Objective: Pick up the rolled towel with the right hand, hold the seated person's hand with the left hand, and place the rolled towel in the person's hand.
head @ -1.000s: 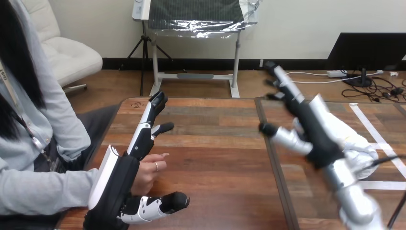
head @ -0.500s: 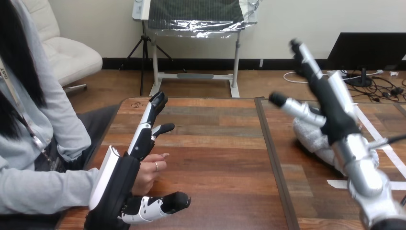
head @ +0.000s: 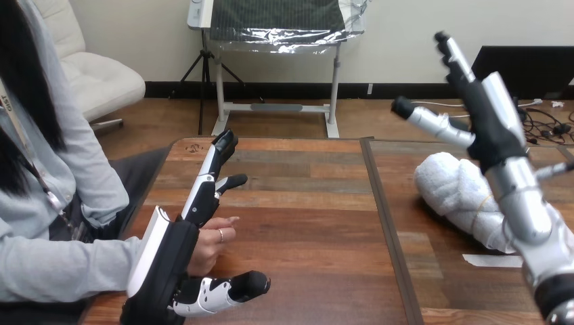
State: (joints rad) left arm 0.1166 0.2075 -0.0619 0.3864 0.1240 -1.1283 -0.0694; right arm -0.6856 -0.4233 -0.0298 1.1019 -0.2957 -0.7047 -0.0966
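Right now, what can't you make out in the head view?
Person's hand: head view; mostly behind the robot's black-and-white left hand, so whether they touch is unclear.
White rolled towel: head view; its right end is hidden behind the silver right forearm.

White rolled towel (head: 460,193), brown wooden table (head: 311,223)

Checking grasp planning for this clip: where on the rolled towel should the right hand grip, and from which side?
Probably around the middle of the rolled towel, from above, fingers straddling its width. It lies flat on the table, its long axis running diagonally, and the open right hand hovers over it.
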